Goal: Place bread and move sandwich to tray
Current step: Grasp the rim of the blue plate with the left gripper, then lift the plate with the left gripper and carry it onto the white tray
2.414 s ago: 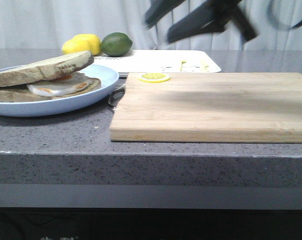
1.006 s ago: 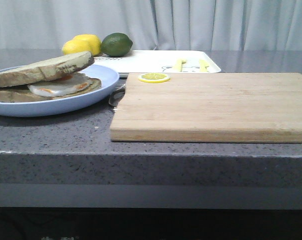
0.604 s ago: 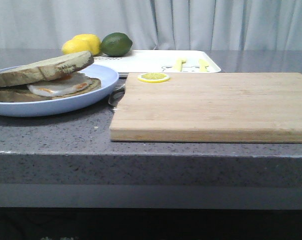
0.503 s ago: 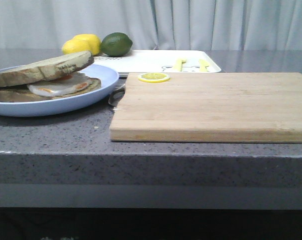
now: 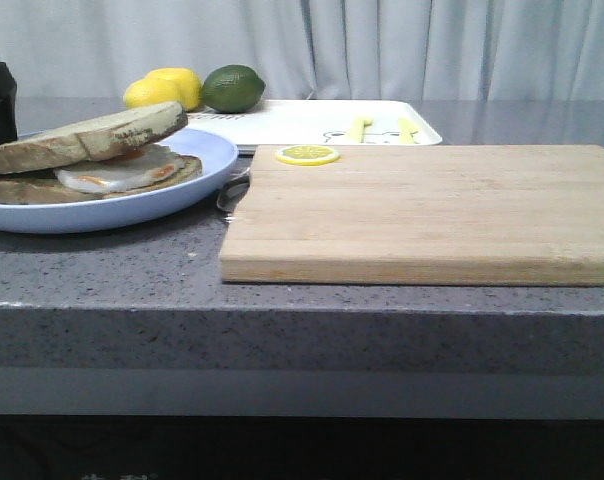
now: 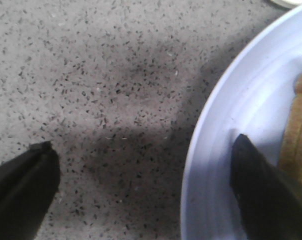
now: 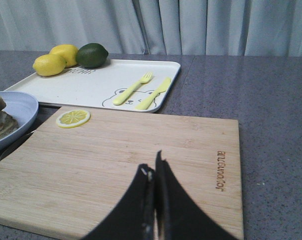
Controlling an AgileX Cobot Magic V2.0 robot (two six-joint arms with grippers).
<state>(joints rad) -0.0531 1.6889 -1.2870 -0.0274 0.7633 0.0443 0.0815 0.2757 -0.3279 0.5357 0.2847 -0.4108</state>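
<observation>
Left arm newly at sandwich [image 5: 87, 160] plate rim, fingers [image 6: 141, 195] spread wide, empty, right fingers [image 7: 154, 176] closed, empty

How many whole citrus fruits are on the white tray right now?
3: two lemons and a lime, clustered at the far left corner of the tray. The lemon slice is separate, on the cutting board. None seems hidden.
</observation>
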